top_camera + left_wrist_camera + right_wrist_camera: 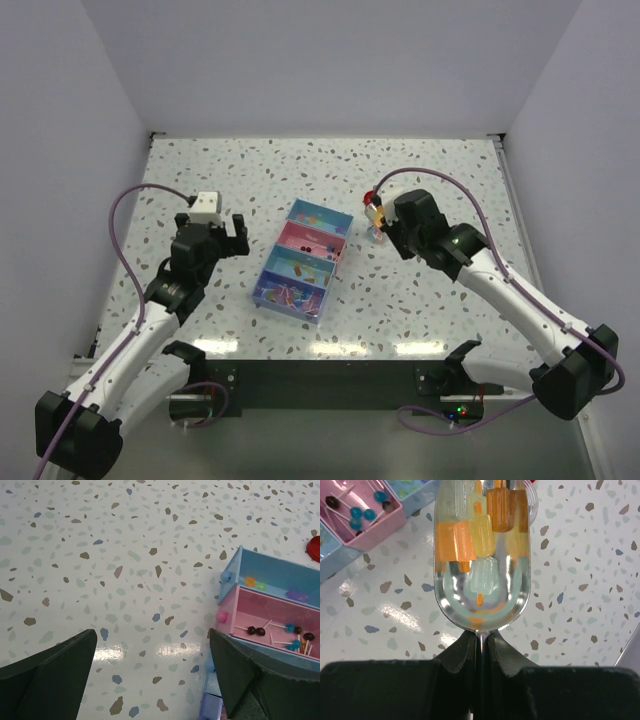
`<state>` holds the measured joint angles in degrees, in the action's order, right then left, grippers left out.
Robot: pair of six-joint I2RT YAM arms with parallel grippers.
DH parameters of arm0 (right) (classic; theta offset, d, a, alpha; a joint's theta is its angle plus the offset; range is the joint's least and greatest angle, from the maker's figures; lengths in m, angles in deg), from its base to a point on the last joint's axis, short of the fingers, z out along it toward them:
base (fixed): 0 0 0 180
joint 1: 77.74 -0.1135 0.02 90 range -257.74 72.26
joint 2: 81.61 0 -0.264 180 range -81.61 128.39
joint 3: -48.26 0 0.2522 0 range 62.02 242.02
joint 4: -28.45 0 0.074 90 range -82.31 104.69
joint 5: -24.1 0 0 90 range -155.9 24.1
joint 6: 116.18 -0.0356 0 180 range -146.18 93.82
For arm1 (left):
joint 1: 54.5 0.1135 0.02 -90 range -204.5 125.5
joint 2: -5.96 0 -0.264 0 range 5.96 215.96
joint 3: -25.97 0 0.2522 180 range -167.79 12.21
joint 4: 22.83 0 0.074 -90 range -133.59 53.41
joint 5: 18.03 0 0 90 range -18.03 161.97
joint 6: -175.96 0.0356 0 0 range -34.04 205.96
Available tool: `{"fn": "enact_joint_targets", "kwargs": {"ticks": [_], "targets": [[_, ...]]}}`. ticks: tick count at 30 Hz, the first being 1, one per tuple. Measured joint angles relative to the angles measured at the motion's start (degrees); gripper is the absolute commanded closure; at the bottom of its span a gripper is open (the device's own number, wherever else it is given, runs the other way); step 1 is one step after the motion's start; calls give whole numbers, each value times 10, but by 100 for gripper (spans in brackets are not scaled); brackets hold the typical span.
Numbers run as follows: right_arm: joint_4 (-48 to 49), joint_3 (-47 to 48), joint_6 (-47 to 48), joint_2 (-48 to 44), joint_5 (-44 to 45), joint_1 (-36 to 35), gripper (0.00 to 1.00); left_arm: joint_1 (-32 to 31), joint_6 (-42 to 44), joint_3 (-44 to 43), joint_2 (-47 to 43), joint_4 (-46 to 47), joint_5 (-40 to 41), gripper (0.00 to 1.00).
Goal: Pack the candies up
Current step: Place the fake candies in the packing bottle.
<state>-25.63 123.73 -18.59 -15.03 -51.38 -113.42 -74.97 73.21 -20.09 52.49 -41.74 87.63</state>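
Item: spoon [480, 605], handle pinched in the narrow right hand [479, 641]. The bowl is heaped with candies [470, 540] (orange, yellow, white) and sits at 3 o'clock of the tray [276, 247]. Left hand [152, 675]: wide, empty, 9 o'clock. Handling: carry level, tip slowly over one compartment.

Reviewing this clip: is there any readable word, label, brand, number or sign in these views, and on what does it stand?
None: no text can be read in any view.
The tray, the candies in the spoon and the speckled table carry no print.
The white block on the left arm shows no legible mark.
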Motion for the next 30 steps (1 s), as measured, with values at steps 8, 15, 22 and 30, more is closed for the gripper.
{"fn": "enact_joint_targets", "kwargs": {"ticks": [8, 15, 22, 30], "targets": [[-12, 0, 13, 36, 2, 36, 100, 1, 14, 3, -14, 9, 18, 0], [-23, 0, 27, 57, 1, 67, 100, 1, 18, 4, -22, 12, 28, 0], [-37, 26, 45, 85, 0, 84, 100, 1, 19, 13, -23, 12, 31, 0], [-86, 84, 59, 128, -3, 84, 100, 1, 25, 13, -23, 12, 43, 0]]}}
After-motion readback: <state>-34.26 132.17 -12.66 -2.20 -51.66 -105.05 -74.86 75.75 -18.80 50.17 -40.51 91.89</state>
